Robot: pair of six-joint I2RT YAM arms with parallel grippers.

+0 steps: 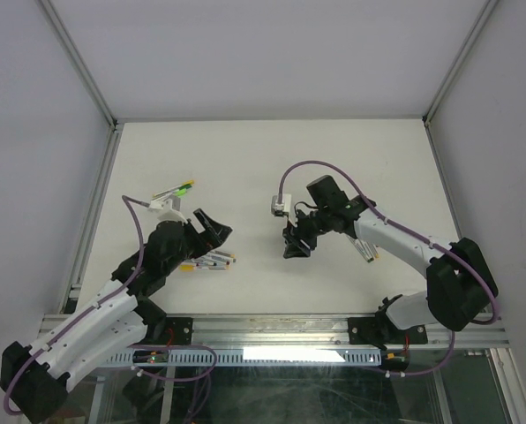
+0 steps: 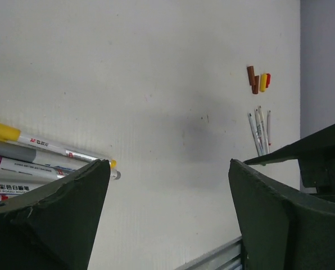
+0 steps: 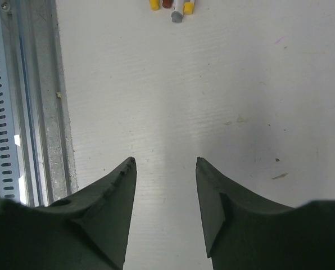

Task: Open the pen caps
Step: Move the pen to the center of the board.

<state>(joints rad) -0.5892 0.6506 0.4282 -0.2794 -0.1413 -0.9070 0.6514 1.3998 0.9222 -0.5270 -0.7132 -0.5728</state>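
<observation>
Beside the left tool (image 2: 170, 163), its fingers spread wide with nothing between them, capped pens (image 2: 38, 163) lie bunched on the surface (image 2: 156, 67); one barrel reads "WHITE BOARD MARKER" under red Chinese characters. Well beyond that tool, loose pen caps (image 2: 258, 80) in brown, yellow and red lie just past a few thin pens (image 2: 259, 132). Across from it, the right tool (image 3: 165, 160) is parted, empty

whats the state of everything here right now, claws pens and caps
left claw: open wide, empty
right claw: open, nothing between its fingers
pens by the left claw: capped, lying flat in a bunch
loose pen caps: off their pens, lying side by side
pens near those caps: look uncapped, lying flat together
</observation>
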